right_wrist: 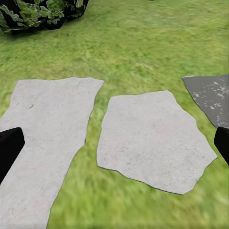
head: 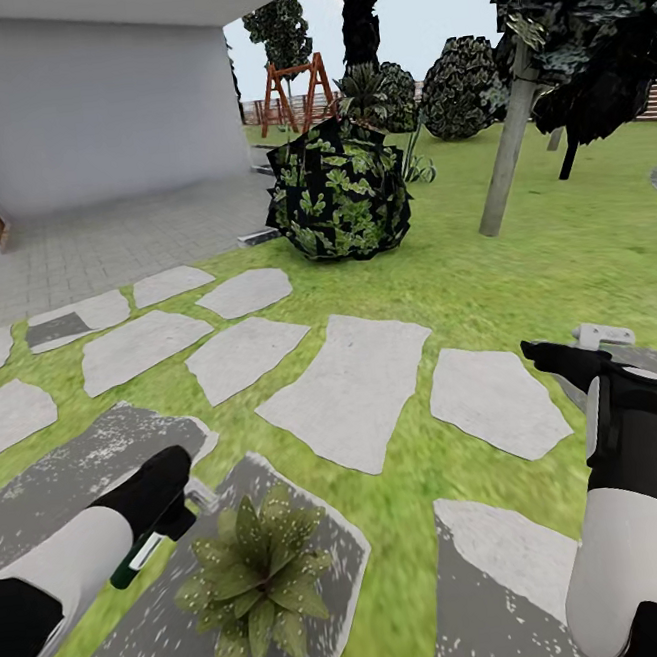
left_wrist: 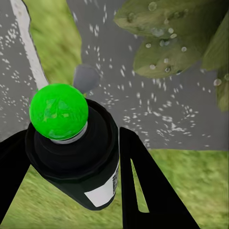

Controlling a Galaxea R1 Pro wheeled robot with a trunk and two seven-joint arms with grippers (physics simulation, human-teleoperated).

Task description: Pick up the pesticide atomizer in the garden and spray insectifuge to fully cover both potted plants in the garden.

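The pesticide atomizer [left_wrist: 78,157] sits clamped between the two dark fingers [left_wrist: 143,186] of the left gripper [head: 170,504], and the left wrist view puts it front and centre: a dark bottle with a white label patch low on its side and a top that reads bright green here. In the head view that gripper comes in at the lower left of the frame, the bottle mostly hidden behind it, with a sliver of green and white poking out underneath. Just beside it, low in the frame, a potted plant [head: 254,582] spreads its pointed, pale-speckled leaves over a grey mottled paving slab [head: 157,636]; the pot itself I can't make out. Those same speckled leaves [left_wrist: 167,43] fill the upper right of the left wrist view. Over at the right edge of the head view, the right gripper [head: 562,358] hangs above the grass with nothing in it, its jaws spread wide. Pale stepping stones [head: 350,392] cross the middle of the frame, a round dark shrub [head: 340,192] sits beyond them, and the white house [head: 96,100] fills the upper left.
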